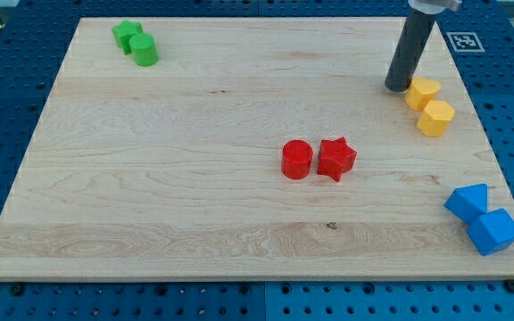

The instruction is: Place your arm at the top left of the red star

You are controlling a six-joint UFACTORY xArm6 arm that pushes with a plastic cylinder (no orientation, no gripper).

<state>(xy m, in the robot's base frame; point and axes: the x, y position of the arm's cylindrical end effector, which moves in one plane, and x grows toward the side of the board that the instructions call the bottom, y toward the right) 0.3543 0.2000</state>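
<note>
The red star [336, 159] lies near the middle of the wooden board [194, 178], close to a red cylinder [296, 160] on its left. My tip [397, 87] is at the view's upper right, well above and to the right of the red star. It stands just left of a yellow block [423, 93].
A second yellow block [435, 118] lies below the first. Two green blocks [127, 35] [145, 50] sit at the top left corner. Two blue blocks [468, 201] [494, 231] lie at the bottom right edge. A blue pegboard surrounds the board.
</note>
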